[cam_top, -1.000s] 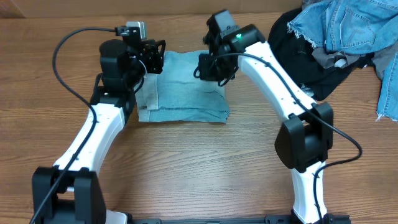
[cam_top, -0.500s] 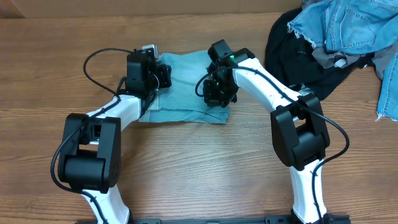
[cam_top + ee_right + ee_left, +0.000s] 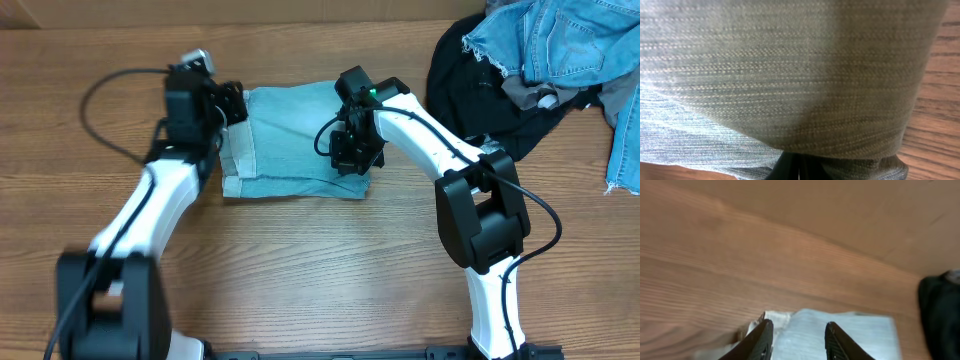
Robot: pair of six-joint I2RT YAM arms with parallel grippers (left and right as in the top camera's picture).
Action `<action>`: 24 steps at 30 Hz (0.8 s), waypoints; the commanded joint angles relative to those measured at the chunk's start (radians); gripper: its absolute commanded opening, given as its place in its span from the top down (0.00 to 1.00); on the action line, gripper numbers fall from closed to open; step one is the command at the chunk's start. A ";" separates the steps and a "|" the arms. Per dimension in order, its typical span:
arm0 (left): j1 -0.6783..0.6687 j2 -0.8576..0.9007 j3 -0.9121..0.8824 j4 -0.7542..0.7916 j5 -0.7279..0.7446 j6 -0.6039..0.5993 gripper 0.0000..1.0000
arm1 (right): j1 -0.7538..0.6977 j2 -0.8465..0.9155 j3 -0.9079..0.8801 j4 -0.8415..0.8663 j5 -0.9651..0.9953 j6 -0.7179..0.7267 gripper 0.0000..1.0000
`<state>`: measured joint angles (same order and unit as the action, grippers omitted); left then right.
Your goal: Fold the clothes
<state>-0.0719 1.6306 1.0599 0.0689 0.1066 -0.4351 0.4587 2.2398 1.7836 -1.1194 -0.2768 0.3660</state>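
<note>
The trousers (image 3: 290, 145) lie folded into a squat rectangle in the middle of the table (image 3: 300, 260), toward its far side. The rectangle's longer side runs left to right, so one short end faces each arm. A paler strip of inner cloth shows along the left end. The right end is a clean blue fold.

The left tool (image 3: 797, 340) is at the far-left corner of the rectangle. Its fingers (image 3: 762, 339) are apart, with the pale cloth showing below and between them and nothing gripped. The tips hang well above the cloth.

The right tool (image 3: 352, 152) is down on the near-right corner, pressed into the cloth with its fingers together. In its own wrist view denim fills nearly the whole picture. Only a dark sliver of the fingers shows at the bottom edge, so I cannot tell whether a layer is pinched or the tool only bears down on the fold.

So the trousers sit between the two tools on a diagonal, left tool far, right tool near. Any further fold across the long side would, I judge, start from the left end. There the tool is free and the loose pale edge lies right under it, while the right tool could serve as an anchor.

The pile (image 3: 500, 70) of other clothes, frayed blue denim over black and grey, lies well apart at the far right, nearer the right arm.
</note>
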 commanded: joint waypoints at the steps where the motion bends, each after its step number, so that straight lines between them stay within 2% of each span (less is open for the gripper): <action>1: -0.001 -0.179 0.002 -0.209 -0.049 0.046 0.57 | -0.013 0.000 -0.007 -0.008 -0.001 0.005 0.96; 2: -0.001 -0.205 0.002 -0.281 -0.065 0.031 0.50 | -0.020 -0.001 -0.004 -0.009 -0.023 0.004 0.96; 5: 0.018 -0.238 0.001 -0.482 -0.116 -0.013 0.01 | -0.045 -0.005 0.003 -0.009 -0.078 -0.001 0.96; 8: 0.056 -0.226 -0.004 -0.529 -0.061 0.014 0.00 | -0.066 -0.007 0.004 -0.009 -0.102 -0.004 0.96; 13: 0.182 -0.151 -0.008 -0.495 0.194 0.055 0.00 | -0.074 -0.007 0.003 -0.008 -0.129 -0.030 0.96; 16: 0.249 -0.076 -0.009 -0.484 0.254 0.078 0.00 | -0.074 -0.007 0.004 -0.007 -0.129 -0.032 0.96; 24: 0.275 0.151 -0.009 -0.358 0.466 0.144 0.00 | -0.074 -0.007 0.003 -0.004 -0.129 -0.050 0.96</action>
<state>0.2035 1.7008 1.0599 -0.3206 0.4389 -0.3424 0.3923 2.2398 1.7836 -1.1252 -0.4042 0.3313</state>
